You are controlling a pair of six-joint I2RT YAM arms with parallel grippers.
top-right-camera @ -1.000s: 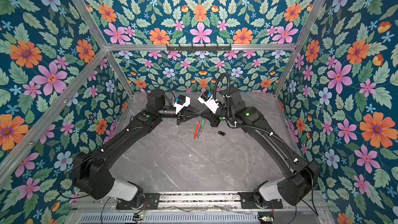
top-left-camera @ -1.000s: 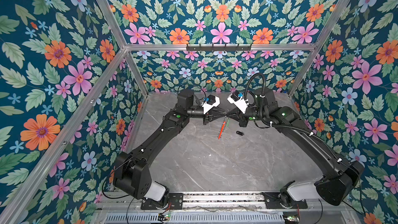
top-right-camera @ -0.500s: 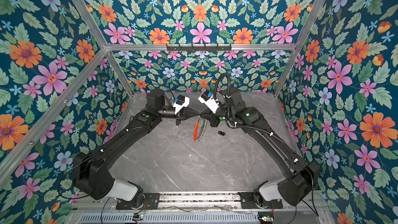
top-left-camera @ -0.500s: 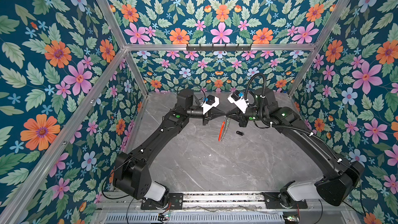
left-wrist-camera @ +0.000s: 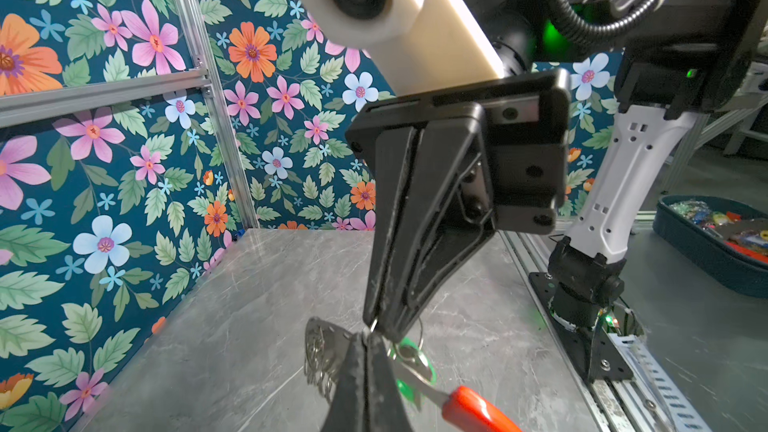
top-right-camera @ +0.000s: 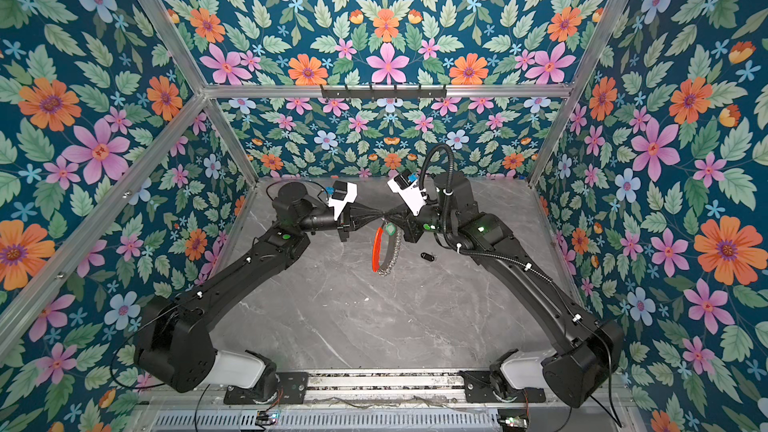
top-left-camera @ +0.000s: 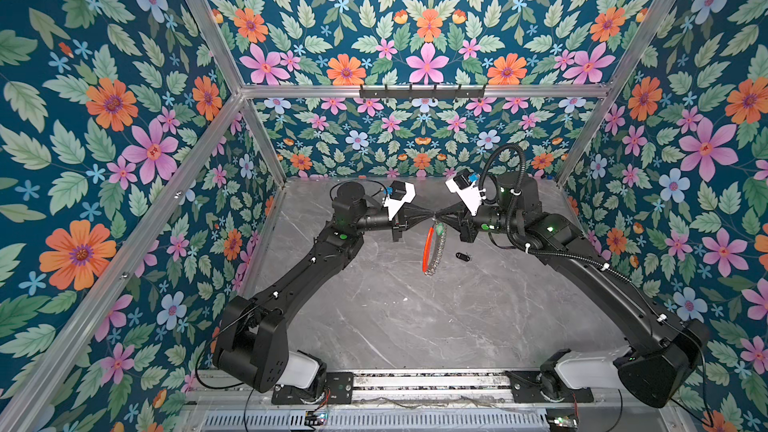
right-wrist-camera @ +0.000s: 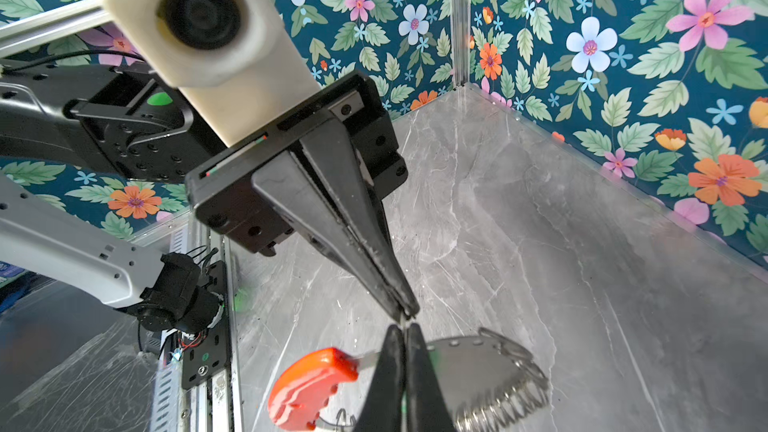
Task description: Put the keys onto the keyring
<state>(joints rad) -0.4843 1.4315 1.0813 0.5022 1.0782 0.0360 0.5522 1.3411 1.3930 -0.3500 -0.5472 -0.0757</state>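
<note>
Floral-papered walls (top-left-camera: 124, 118) box in a grey marbled bench (top-left-camera: 395, 317), bare except at its far middle. The left arm (top-left-camera: 316, 259) and right arm (top-left-camera: 582, 261) reach inward from the near corners and meet nose to nose there, so each can steady what the other works on.

The left claw (top-left-camera: 428, 215) is closed and so is the right claw (top-left-camera: 441, 216). Their tips almost touch, and the left wrist view shows a thin wire loop between them.

From that meeting point the keyring (top-left-camera: 427, 249) hangs edge-on in both top views, with its red arc on one side and its fringe of split rings (top-left-camera: 440, 249) on the other. Both claws look pinched on its top edge, which would keep the hoop from swinging while a small ring is worked. Which ring each tip holds is too fine to tell, and so is whether the hoop's low end rests on the bench.

The green-tagged key (top-right-camera: 389, 228) dangles just under the tips beside the hoop's top. It seems to be the one in hand, but whether it is threaded is unclear. The black-fob key (top-left-camera: 462, 257) lies flat on the bench just right of the hoop, within the right arm's reach and probably next.
</note>
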